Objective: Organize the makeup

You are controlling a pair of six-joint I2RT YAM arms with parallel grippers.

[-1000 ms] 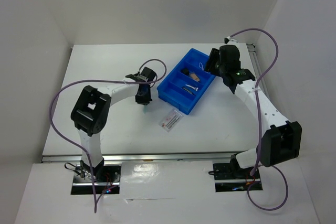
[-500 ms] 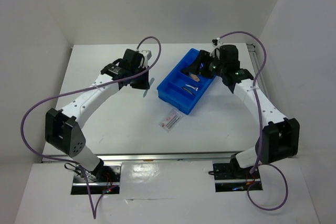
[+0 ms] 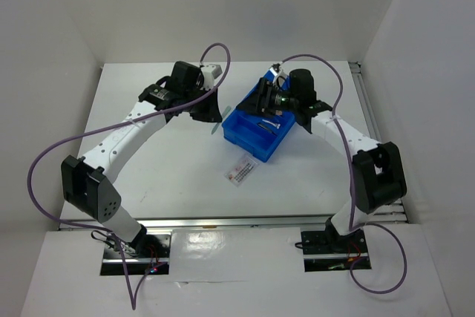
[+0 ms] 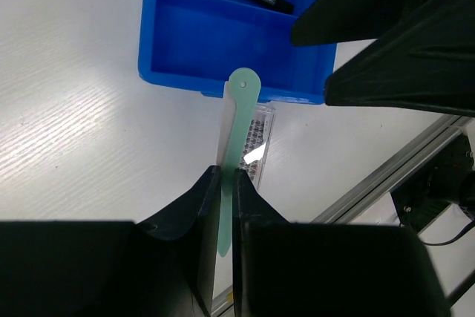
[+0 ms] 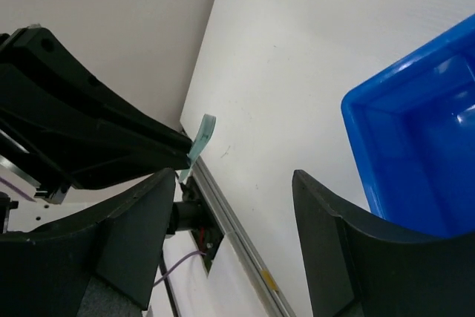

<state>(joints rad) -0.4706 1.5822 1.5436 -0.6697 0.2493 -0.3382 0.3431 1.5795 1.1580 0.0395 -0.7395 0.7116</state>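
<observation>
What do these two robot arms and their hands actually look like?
Both the left arm and the right arm are slim white tubes linked by chunky black joints. A loose purple cable loops along each. The left hand and the right hand each have two flat, black, wedge-shaped fingers.

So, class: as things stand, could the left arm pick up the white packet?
Probably not for now. The packet lies uncovered on the table near the left fingers, but those are shut on the green tool, which would have to go first.
</observation>
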